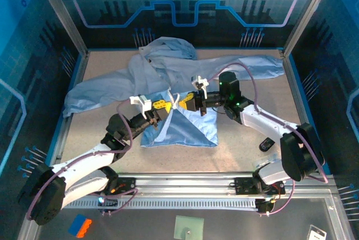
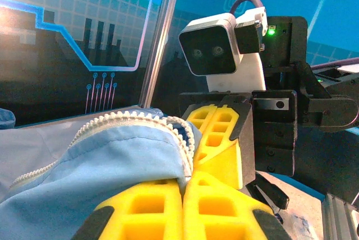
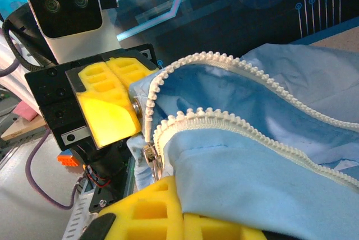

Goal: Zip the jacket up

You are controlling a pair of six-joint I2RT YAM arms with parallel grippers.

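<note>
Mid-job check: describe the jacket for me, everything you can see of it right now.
The jacket is pale blue, thin and crinkly, spread on the table with its hood at the far side and sleeves flung left and right. Its white-toothed zipper is open, the two rows apart, a metal slider where they meet. The left hand and right hand are shut on the front edges, holding the lower front tented up.
</note>
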